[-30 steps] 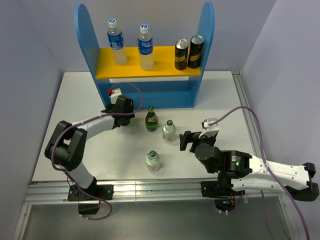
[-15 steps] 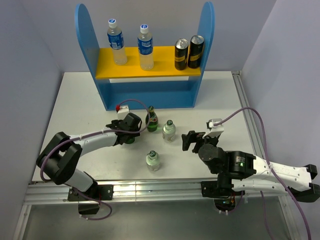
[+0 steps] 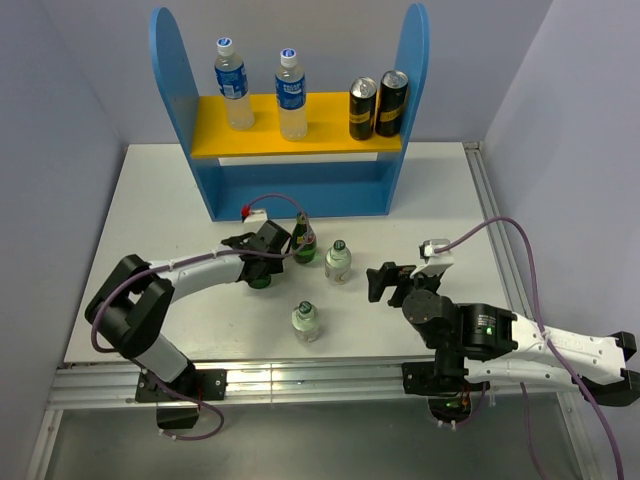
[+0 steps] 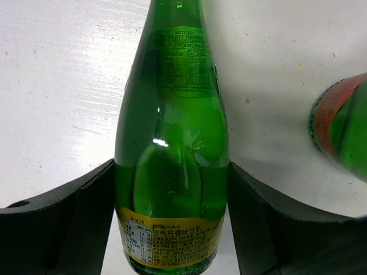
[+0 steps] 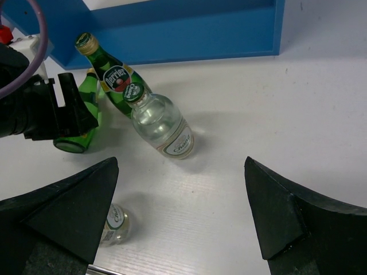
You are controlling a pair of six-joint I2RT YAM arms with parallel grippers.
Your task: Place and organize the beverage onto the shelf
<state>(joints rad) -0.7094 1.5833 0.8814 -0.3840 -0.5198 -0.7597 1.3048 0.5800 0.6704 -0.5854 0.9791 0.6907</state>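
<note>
The left hand (image 4: 171,229) is clenched low on a dark green bottle (image 4: 171,126) at mid-frame over the bench (image 3: 160,210), probably to carry it to the shelf (image 3: 300,190) just above. The right hand (image 3: 385,283), fingers spread and holding nothing, waits lower right near a short clear bottle (image 3: 338,262), likely its next pick.

two black-and-gold cans (image 3: 363,108) upright side by side, white table (image 3: 170,200), metal rail (image 3: 300,376) at near edge
</note>
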